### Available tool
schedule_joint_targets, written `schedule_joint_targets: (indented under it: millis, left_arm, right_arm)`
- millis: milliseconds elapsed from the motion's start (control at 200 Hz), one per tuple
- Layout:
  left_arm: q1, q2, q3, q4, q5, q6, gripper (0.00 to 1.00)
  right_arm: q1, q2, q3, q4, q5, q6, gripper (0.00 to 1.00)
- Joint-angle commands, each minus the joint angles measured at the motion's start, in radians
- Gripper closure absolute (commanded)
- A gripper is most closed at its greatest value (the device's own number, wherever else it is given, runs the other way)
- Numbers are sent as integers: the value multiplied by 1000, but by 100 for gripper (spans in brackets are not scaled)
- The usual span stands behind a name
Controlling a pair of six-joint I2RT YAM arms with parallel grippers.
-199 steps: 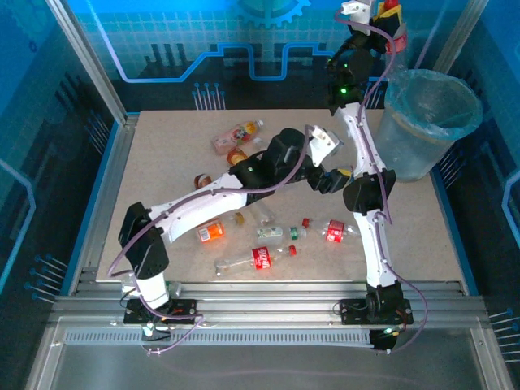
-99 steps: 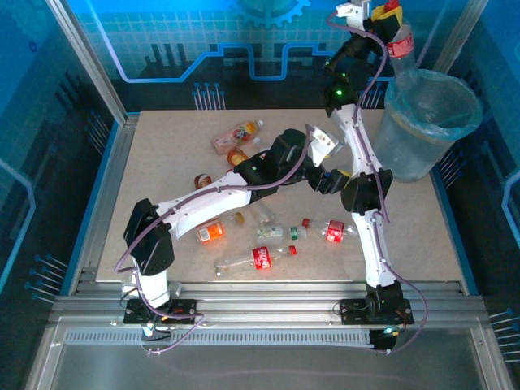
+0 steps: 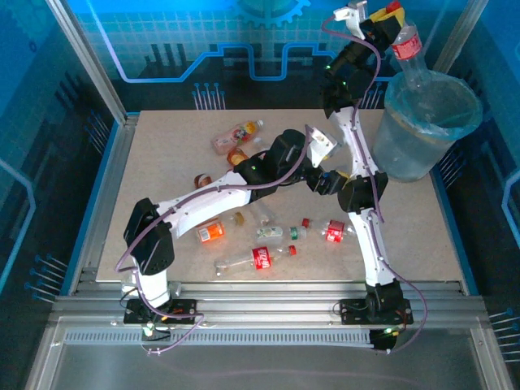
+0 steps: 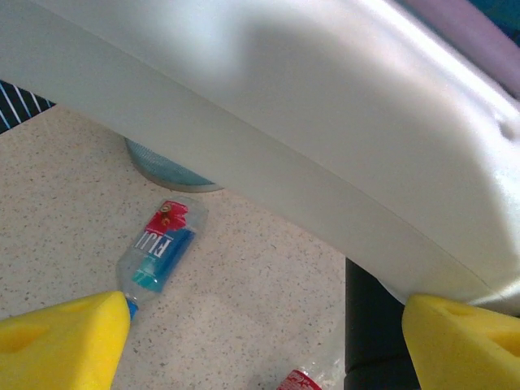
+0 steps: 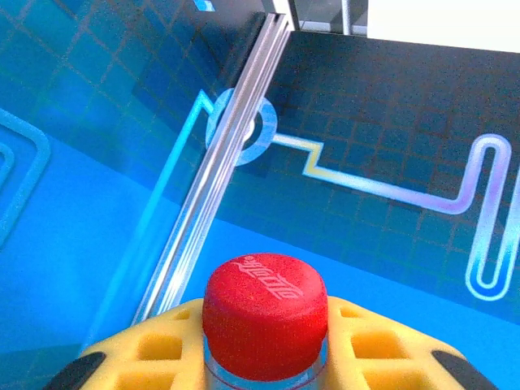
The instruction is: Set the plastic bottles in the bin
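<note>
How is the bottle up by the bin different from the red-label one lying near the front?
The clear red-capped plastic bottle stands upright in the air by the round grey-blue bin, pinched by the right gripper. The clear red-labelled plastic bottle lies on its side on the table, untouched. Both are clear with red labels and caps.

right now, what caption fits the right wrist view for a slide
Right end effector shut on a red-capped clear plastic bottle, blue circuit-patterned wall behind
</note>
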Motion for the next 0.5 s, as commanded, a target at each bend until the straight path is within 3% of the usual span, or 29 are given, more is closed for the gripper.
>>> schedule_joint_targets:
  millis: [0,95,495]
  left_arm:
    - [12,-31,-32,17,33,-20,12]
    - [19,-27,-41,21,36,-25,11]
    - [25,4,-38,38,63,-91,12]
  right_arm:
    - [-35,-28,-45,155,-10,-117,100]
    - [-54,-56,-115,216,-24,-176,100]
    - [-52,-83,-136,103,23,-143,99]
